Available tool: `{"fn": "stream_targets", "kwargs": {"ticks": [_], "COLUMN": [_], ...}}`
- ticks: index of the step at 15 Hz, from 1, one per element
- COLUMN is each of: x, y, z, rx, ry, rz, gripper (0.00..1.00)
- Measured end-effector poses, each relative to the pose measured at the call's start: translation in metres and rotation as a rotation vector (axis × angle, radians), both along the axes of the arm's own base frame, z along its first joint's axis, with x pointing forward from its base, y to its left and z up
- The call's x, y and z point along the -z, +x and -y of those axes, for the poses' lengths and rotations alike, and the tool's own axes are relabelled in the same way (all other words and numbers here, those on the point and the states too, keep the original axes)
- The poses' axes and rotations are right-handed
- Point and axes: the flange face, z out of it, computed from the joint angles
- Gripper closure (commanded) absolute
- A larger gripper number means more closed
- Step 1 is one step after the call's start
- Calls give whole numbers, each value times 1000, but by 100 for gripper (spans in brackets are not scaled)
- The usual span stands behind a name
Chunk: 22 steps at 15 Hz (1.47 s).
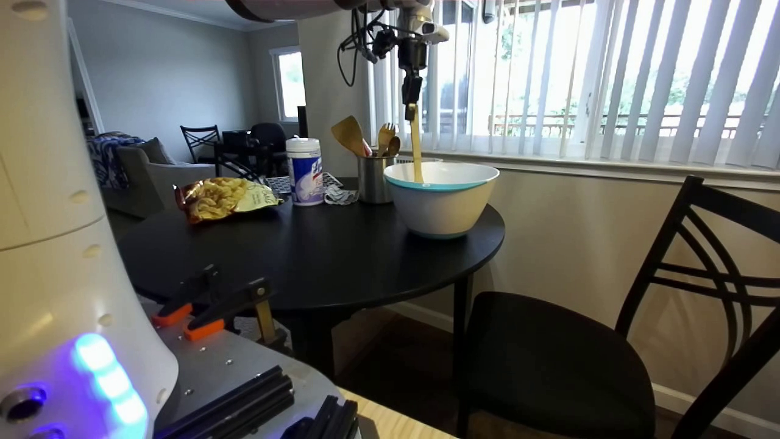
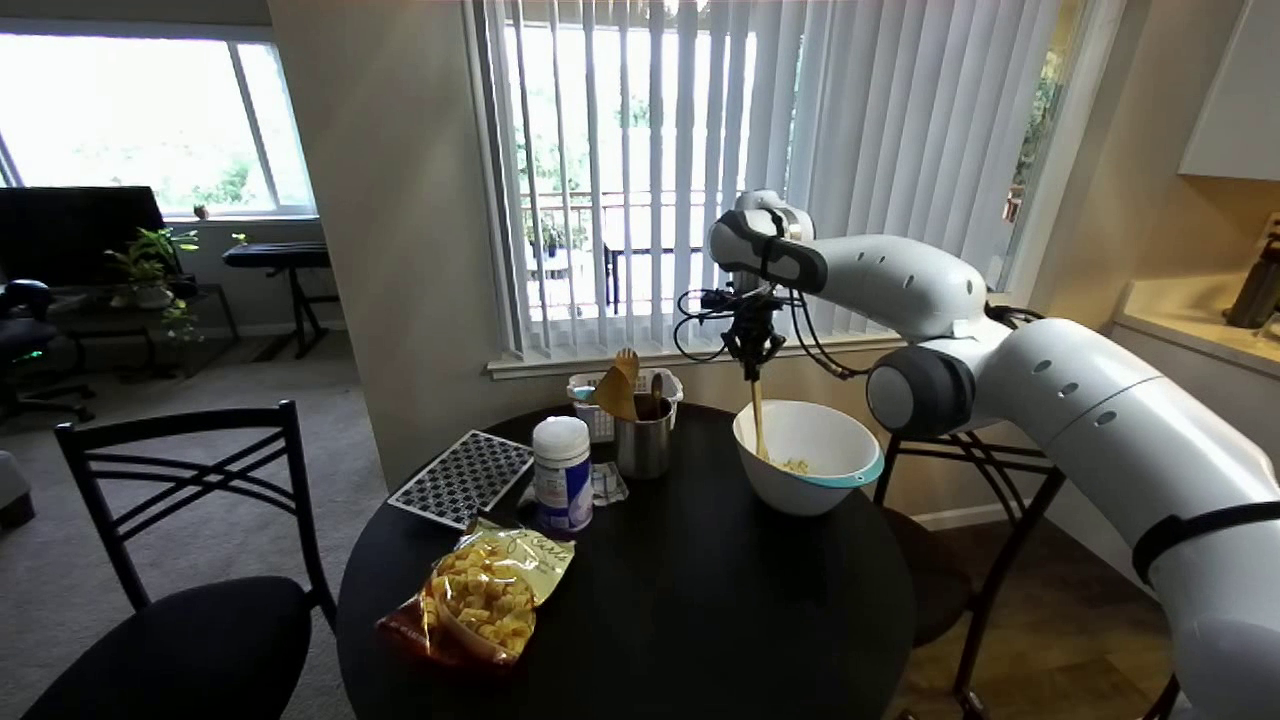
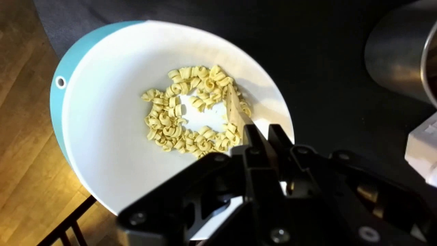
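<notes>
One wooden utensil (image 3: 235,111) between the fingers (image 3: 254,140)

Glaring daylight enters through the blinds (image 2: 850,140) — my pincer (image 3: 263,131) shows dark and soft-focused in the wrist view, faint shadow inside the bowl (image 3: 106,130).

An exterior view sits beside the robot's base (image 1: 55,244), slightly above the round bench (image 1: 292,268), facing across it to the vertical blinds (image 1: 685,73); an exterior view, close to the bench's edge, looks down from higher toward those blinds, the arm (image 2: 900,280) at right. Both share bench and mixing bowl (image 2: 825,430); the wrist view looks steeply down past the hand (image 3: 263,132) into that bowl, very near
</notes>
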Motion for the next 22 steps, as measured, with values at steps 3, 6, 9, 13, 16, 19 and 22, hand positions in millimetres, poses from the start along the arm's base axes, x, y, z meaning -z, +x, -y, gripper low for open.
{"fn": "stream_targets", "kwargs": {"ticks": [3,6,9,13,16,19,22], "x": [-1,1,5,11,12,12,12], "y": [-5,-7,-9,-13,-14,-15,-14], "z": [-19,-16,-8,11,27,43,64], "rx": [-46,-42,-12,163,309,454,601], "ry": [-10,-6,1,-14,-22,-21,-11], "rz": [-26,-44,-71,-117,-135,-146,-154], "gripper": [97,97,97,97,97,97,97]}}
